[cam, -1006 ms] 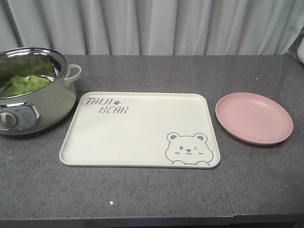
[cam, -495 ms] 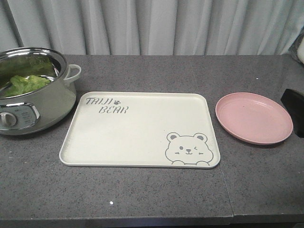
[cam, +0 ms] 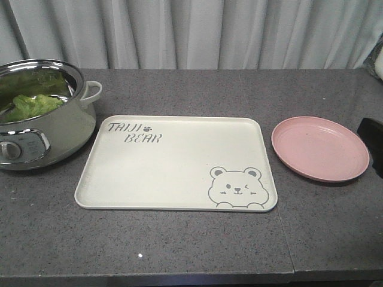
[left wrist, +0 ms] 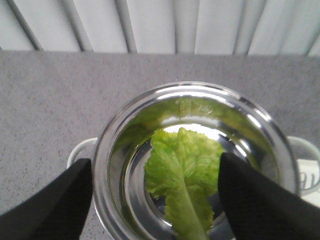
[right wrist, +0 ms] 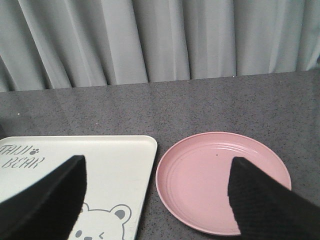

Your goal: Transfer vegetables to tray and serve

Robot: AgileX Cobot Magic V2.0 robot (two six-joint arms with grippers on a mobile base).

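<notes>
Lying flat on the bottom of the steel pot (left wrist: 115, 145), the lettuce leaf (left wrist: 185, 175) has its long axis running almost straight ahead of the left gripper (left wrist: 154, 165): the pale rib starts at the near end, under the wrist, and the crinkled tip points away toward the pot's far wall and the curtain (left wrist: 150, 25). The leaf sits below the gripper and between its two black fingers (left wrist: 50, 200), nearer the right-hand one, whose edge overlaps the leaf in the wrist view; whether they touch cannot be told. The jaws are spread wide, though less wide than the pot's mouth, and hold nothing. That arm hangs above the pot, wrist angled down and forward into it. From the front, the leaf (cam: 33, 104) shows as a green heap inside the pot (cam: 60, 131). The right gripper (right wrist: 159, 165) hovers over the grey countertop (right wrist: 200, 100) with its jaws also wide apart and empty; the tray (right wrist: 100, 165) lies below and ahead on its left side, the pink plate (right wrist: 220, 180) on its right, the two just beside each other but apart.
</notes>
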